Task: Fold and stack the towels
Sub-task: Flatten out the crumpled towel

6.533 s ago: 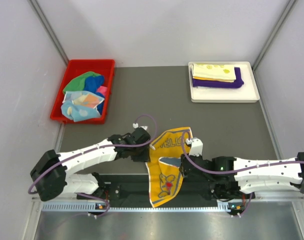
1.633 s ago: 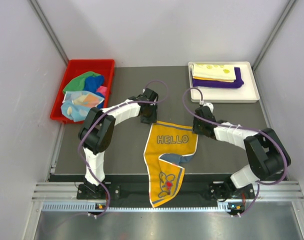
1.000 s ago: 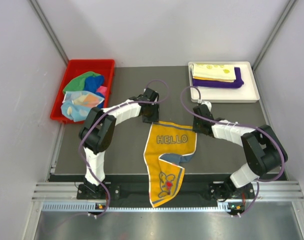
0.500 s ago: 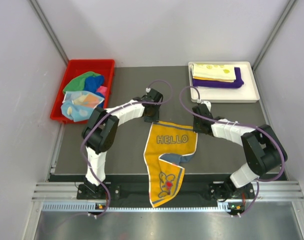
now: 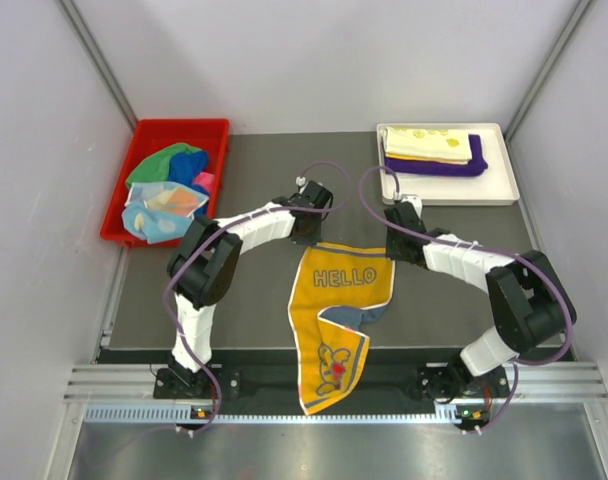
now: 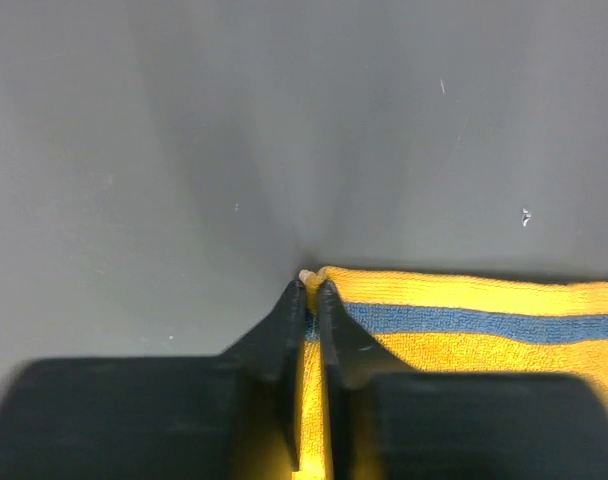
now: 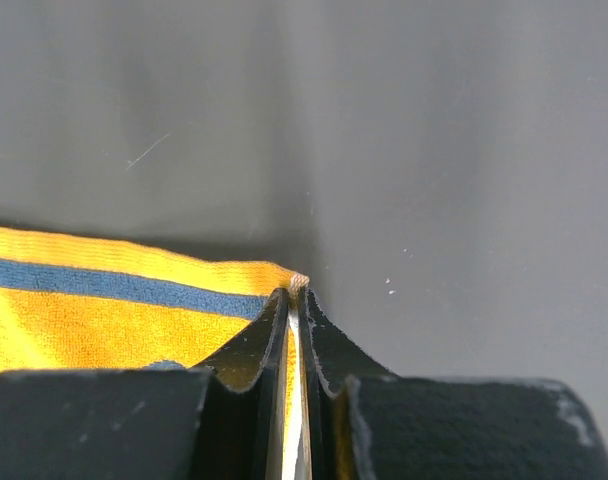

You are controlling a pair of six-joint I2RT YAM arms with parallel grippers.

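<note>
We pinch the yellow towel (image 5: 340, 292) by both far corners.
Our left gripper (image 6: 311, 292) and right gripper (image 7: 294, 297) each clamp one corner, and its near end overhangs the table (image 5: 244, 300).

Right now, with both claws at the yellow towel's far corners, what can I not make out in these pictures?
Wrist views: most of the yellow HELLO towel, cut off by the frame edges and covered by the left claw and right claw.
Top view: the count of towels in the red bin; the upper ones bury the rest.
Top view: the purple towel on the white tray, mostly under the pale yellow towel.
</note>
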